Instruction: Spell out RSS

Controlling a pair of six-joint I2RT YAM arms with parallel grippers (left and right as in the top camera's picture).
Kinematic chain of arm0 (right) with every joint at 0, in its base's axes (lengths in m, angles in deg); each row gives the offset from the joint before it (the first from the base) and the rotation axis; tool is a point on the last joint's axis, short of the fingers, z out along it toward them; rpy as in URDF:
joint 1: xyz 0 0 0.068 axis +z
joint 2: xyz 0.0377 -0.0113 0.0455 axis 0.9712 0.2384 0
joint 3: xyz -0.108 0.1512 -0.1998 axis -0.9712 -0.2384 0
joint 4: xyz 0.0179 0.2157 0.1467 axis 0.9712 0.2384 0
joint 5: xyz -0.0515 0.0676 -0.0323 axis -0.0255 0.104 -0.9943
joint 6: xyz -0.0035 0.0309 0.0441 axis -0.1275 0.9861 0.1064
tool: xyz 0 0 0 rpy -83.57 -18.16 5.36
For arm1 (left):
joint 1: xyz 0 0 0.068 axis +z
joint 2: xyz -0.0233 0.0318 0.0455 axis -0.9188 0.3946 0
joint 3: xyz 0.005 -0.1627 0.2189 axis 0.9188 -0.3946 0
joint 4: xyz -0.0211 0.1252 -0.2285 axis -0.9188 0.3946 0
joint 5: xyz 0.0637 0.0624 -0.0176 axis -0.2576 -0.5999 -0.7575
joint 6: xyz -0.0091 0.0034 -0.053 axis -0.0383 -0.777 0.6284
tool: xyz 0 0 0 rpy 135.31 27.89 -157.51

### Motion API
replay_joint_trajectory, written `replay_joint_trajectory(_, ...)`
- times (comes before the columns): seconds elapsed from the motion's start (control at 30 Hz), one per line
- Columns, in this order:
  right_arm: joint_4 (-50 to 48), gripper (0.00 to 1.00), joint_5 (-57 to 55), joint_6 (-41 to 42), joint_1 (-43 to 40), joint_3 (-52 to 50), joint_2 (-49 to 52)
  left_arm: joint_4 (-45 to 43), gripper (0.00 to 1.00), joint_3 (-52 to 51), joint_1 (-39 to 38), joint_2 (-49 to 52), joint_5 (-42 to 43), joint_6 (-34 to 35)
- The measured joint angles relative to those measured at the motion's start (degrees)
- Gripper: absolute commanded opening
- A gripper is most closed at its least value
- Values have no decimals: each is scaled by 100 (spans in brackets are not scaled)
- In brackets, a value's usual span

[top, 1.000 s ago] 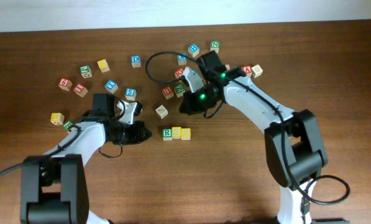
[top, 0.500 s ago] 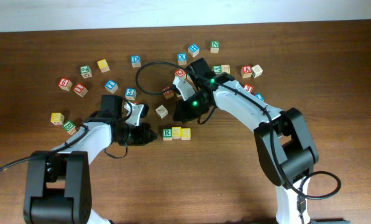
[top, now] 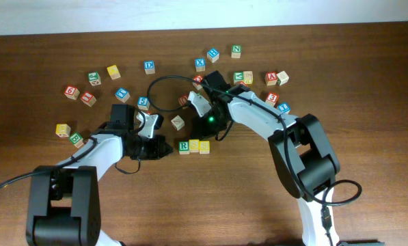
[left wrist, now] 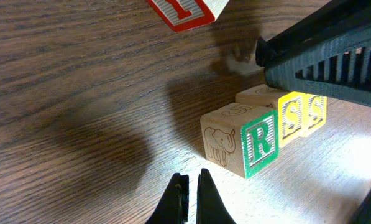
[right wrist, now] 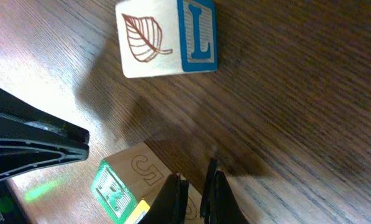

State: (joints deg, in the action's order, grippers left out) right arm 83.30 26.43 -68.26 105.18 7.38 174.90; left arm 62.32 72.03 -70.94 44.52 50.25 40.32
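At table centre the RSS row (top: 194, 146) sits unmoved, cubes touching, while my right gripper (right wrist: 194, 169) has swung in beside it, and it and the left gripper (left wrist: 192, 175) are each shut, empty, so spelling looks done.

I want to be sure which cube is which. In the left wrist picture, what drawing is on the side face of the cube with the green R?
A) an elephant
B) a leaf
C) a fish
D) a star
A: on the green R cube, the plain wood face to the left of the letter carries an outlined elephant. The leaf drawing is on the blue L cube, seen in the right wrist view.
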Motion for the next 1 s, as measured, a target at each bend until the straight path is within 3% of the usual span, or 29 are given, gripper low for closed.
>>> replay_joint_trajectory(0.4, 50, 4, 2, 4, -28, 83, 13, 0, 0, 0, 0, 0, -42, 0)
replay_joint_trajectory(0.47, 389, 4, -63, 52, -122, 579, 59, -11, 0, 0, 2, 0, -214, 0)
replay_joint_trajectory(0.57, 1880, 4, -758, 363, -522, 2028, 48, 385, 0, 103, 214, -166, -560, 11)
replay_joint_trajectory(0.63, 3082, 4, -1220, 468, -717, 2855, -24, 957, 0, 413, 348, -800, -944, 22)
replay_joint_trajectory(0.73, 4299, 4, -1908, 734, -929, 3585, -935, 1493, 0, 1034, 278, -2903, -1399, -28)
replay_joint_trajectory(0.9, 5123, 4, -2267, 1036, -870, 3477, -2594, 2839, 0, 1084, -50, -5497, -1554, -116)
replay_joint_trajectory(1.0, 5038, 4, -2813, 1399, -614, 2461, -3952, 3582, 0, 1091, -111, -6653, -1609, -179)
